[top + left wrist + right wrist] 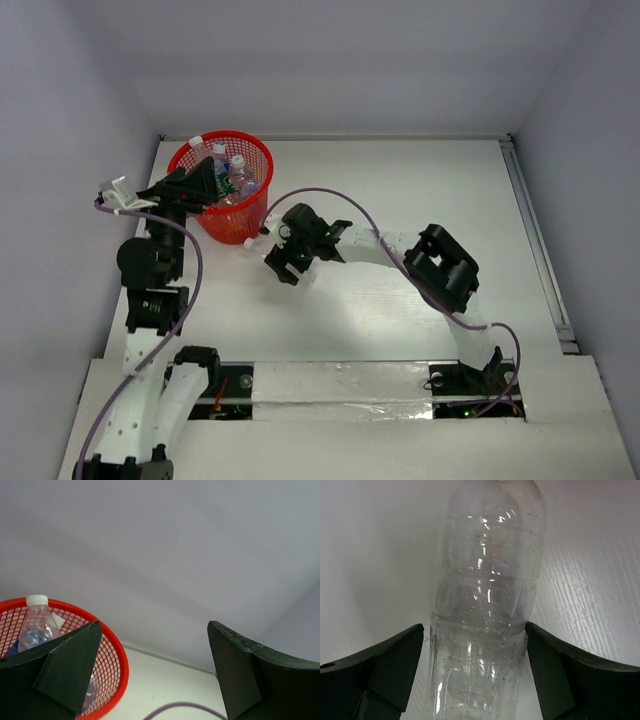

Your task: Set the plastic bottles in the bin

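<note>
The red mesh bin (pixel 262 150) stands at the back left of the table with several clear bottles (pixel 229 176) in it. My left gripper (pixel 203 183) is open and empty, raised over the bin's near side. In the left wrist view the bin's rim (pixel 120 665) is at lower left with a white-capped bottle (pixel 36 625) inside, and the gripper (pixel 155 625) faces the back wall. A clear unlabelled bottle (pixel 487 580) lies on the table by the bin's foot (pixel 256 238). My right gripper (pixel 475 627) straddles it: the right finger touches it, the left shows a thin gap.
White walls close the table on three sides. A purple cable (pixel 330 195) loops over the table from the right gripper (pixel 276 250). The right arm's elbow (pixel 445 265) hangs over the middle right. A metal rail (pixel 535 240) runs along the right edge.
</note>
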{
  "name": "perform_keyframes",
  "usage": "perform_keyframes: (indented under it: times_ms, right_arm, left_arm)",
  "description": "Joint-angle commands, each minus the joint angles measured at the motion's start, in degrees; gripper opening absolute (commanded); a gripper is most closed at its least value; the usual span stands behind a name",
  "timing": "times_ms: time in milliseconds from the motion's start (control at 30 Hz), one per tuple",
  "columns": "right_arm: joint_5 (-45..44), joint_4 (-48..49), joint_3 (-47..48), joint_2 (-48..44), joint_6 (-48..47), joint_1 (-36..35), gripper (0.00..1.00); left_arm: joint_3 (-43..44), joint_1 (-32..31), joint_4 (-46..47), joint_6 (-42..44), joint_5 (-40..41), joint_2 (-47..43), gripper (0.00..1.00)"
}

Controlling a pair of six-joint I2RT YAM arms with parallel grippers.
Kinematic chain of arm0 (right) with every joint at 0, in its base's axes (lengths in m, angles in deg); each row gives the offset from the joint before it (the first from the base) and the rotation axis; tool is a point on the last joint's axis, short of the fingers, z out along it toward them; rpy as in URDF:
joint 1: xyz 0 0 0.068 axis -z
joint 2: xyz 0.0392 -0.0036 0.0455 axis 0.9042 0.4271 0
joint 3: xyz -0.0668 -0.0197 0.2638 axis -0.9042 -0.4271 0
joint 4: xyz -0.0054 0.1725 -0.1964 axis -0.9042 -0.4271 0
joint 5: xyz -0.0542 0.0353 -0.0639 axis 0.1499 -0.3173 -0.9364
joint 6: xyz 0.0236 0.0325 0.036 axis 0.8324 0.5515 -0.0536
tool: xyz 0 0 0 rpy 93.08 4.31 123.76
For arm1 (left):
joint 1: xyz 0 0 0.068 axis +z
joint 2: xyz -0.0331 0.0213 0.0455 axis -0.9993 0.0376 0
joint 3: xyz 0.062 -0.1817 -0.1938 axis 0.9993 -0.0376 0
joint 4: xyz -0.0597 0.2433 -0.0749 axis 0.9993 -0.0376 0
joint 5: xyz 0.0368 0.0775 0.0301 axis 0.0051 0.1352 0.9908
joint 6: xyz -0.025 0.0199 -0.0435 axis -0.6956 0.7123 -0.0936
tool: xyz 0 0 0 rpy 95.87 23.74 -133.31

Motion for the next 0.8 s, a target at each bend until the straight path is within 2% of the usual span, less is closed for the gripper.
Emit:
perform_keyframes:
  times_ms: [0,33,100,133,200,400,567,700,767]
  right_arm:
    - [1.4,1.8,2.6,-0.5,2.2,-1.1,0.87]
    - [1.3,1.0,3.8,0.6,2.4,-1.1,0.86]
    - [1.1,0.9,5.0,1.9,2.6,-1.8,0.74]
    - [1.1,1.4,4.6,1.6,2.7,-2.4,0.65]
    - [1.5,2.6,2.5,-0.8,3.1,-2.4,0.59]
    - [5.4,5.3,-5.7,-13.0,3.9,-7.0,0.58]
    - [8.0,10.1,-11.5,-26.1,5.9,-8.7,0.57]
    - [4.1,17.3,-11.0,-33.2,7.8,-8.7,0.56]
    - [1.5,18.6,-7.3,-34.0,8.0,-8.7,0.56]
  left_arm:
    - [-1.8,0.2,-3.2,-0.4,-5.0,-5.3,0.84]
    - [-2.3,0.2,-4.4,0.0,-4.9,-6.5,0.84]
    - [-3.6,0.2,-6.9,0.8,-4.8,-10.2,0.84]
    - [-4.1,0.2,-7.7,1.5,-4.7,-11.5,0.84]
    - [-4.4,0.2,-10.4,2.6,-4.1,-14.4,0.84]
    - [2.0,0.2,-17.1,9.4,-3.1,-18.5,0.84]
    - [8.2,0.2,-20.5,10.5,-3.5,-21.7,0.84]
    - [8.0,-1.7,-21.6,10.4,-3.4,-24.0,0.84]
    - [6.9,-1.7,-21.9,10.5,-2.7,-25.4,0.84]
